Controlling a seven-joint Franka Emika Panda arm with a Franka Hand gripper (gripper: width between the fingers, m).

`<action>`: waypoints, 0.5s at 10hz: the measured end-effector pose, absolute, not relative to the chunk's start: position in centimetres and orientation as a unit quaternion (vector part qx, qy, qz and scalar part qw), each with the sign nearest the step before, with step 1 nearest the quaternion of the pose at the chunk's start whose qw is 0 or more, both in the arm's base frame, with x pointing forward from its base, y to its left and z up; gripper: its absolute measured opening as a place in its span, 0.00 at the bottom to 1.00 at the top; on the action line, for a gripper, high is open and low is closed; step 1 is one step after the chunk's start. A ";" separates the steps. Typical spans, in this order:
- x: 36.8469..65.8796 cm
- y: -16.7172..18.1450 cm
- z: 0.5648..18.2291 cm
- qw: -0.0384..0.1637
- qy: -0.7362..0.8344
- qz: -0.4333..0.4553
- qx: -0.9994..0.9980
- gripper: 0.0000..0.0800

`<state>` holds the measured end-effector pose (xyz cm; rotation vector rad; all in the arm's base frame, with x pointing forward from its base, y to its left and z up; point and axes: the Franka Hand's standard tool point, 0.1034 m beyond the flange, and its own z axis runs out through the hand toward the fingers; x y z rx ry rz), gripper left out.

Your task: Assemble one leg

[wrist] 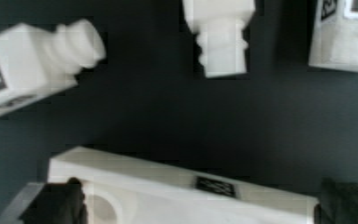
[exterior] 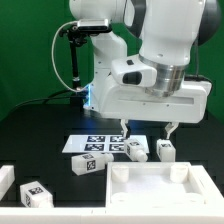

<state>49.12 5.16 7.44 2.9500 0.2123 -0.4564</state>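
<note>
Markings seen are b/w square tags only, patterns too small to read: several on the marker board [exterior: 100,143], two on the tagged leg [exterior: 85,165] at the board's near edge, two on the near leg [exterior: 35,195] toward the ext. view's left. Two more, the mid leg [exterior: 135,150] and the end leg [exterior: 166,150], are set just beside the board on the ext. view's right, close to the far rim of the tray piece [exterior: 165,178]. In the wrist view three legs are seen beyond the tray piece [wrist: 158,172], whose rim bears a small tag; matching them to the ext. view is not certain. The centre leg [wrist: 220,40] is laid w/ its long axis toward the rim, narrower stub end pointing at it, bare black table [wrist: 194,115] between. The tilted leg [wrist: 34,65] is laid diagonally, round end toward the centre leg. The border leg [wrist: 345,35] is cut off by the frame, part of a tag showing. The gripper [exterior: 146,130] [wrist: 197,200] is hung over this zone, dark fingertips [wrist: 51,200] spread wide, nothing gripped. Open table [exterior: 40,140] is left at the ext. view's left of the board.
</note>
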 end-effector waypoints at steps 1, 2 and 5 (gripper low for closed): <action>48.5 5.8 7.7 0.080 0.044 -0.192 0.977 0.81; 48.2 8.0 8.2 0.072 0.021 -0.238 0.968 0.81; 47.4 11.2 9.8 0.040 -0.019 -0.329 0.943 0.81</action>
